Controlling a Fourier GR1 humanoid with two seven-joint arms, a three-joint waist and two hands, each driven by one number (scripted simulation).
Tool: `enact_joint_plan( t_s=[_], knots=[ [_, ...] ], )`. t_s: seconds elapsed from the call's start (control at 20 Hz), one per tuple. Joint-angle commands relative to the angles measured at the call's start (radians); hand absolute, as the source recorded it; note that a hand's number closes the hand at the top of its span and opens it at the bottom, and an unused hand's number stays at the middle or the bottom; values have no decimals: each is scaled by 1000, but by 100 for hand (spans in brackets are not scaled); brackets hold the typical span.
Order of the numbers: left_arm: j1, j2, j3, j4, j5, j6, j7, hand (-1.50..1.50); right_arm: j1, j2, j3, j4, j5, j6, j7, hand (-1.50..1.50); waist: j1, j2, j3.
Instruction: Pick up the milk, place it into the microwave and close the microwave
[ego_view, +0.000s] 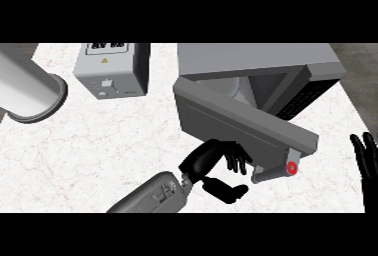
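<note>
Two of the task's three steps look to be behind the robot, judging only by how things lie: no milk carton shows anywhere on the counter, and none is in either hand, so it is most likely already inside the microwave, though the door hides most of the cavity and I cannot actually see it there. What is left is the closing. The microwave door stands partly swung out over the counter, its handle with a red mark at the near end. The left hand sits just at the door's outer face, near that handle end, fingers bent toward the panel and thumb apart below, holding nothing; whether the fingertips touch the door I cannot tell. The right hand rests at the view's right edge, fingers straight and up, empty. A grey toaster and a pale cylinder stand well apart to the left, out of the door's way
</note>
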Motion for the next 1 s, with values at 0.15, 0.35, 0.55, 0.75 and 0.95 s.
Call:
enact_joint_plan(
  t_s=[0.15,0.35,0.55,0.75,0.95],
  knots=[
    [-113,-10,-49,36,200,104,-88,150,-50,-49,25,-79,-32,58,59,-150,-74,18,-3],
    [-191,-10,-2,52,271,111,-155,150,-79,-70,32,-101,-52,85,78,-150,-114,33,-4],
    [-249,-10,10,67,337,144,-145,150,-84,-82,33,-149,-78,96,99,-150,-168,33,-4],
    [-283,-9,3,90,374,176,-149,150,-111,-106,12,-168,-95,92,127,-150,-195,35,-4],
    [-321,-9,6,117,406,207,-149,150,-115,-107,27,-174,-128,107,149,-150,-218,44,-2]
  ],
)
